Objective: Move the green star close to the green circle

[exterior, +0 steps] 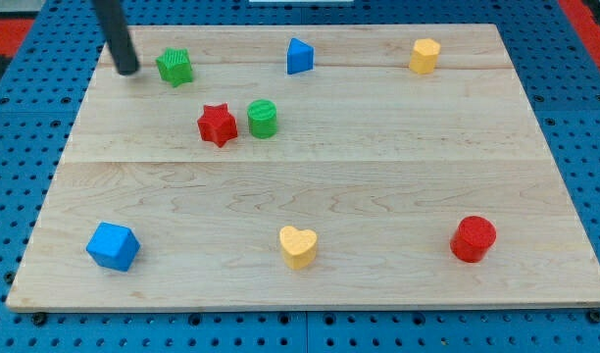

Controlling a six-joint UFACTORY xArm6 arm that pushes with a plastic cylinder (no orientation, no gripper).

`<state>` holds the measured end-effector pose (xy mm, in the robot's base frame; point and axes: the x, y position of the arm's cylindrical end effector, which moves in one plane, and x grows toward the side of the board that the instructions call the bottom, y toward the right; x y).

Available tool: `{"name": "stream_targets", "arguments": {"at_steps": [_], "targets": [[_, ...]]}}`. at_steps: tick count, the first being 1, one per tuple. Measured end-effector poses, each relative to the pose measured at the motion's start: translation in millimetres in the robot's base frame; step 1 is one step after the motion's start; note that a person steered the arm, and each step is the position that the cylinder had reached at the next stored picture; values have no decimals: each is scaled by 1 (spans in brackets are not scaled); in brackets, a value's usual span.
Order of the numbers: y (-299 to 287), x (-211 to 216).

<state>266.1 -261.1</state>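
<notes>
The arm carries no gripper, only a straight dark rod; there is nothing on it to open, close or grasp with. My tip (128,70) rests on the wooden board (310,186) near its upper left corner.

The green star (175,67) lies just to the view's right of my tip, near it but with a narrow strip of bare wood between them; no contact is visible. This placement reads as deliberate: the tip stands on the far side of the star from the goal, so a push toward the view's right and bottom would drive the star along.

The green circle (263,118) lies further to the right of the tip and lower, beyond the star. The red star (218,125) sits just beside the circle on its tip-facing side, roughly between the green star and the circle. In my judgement a straight push risks striking the red star first, so the line should pass above it.

Other blocks stand well apart from the tip: a blue triangular block (299,56) to its right along the top, a yellow block (425,56) beyond that, a blue cube (113,245) far below, a yellow heart (298,246) below and to the right, and a red cylinder (473,238) furthest off.

No containers are present; the board alone bears all blocks. The task appears not yet done.
</notes>
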Motion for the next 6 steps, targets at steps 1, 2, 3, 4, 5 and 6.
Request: {"name": "stream_targets", "arguments": {"at_steps": [1,2,3,4,5,6], "targets": [[31,-20],[81,19],[133,50],[135,20],[158,5],[151,21]]}}
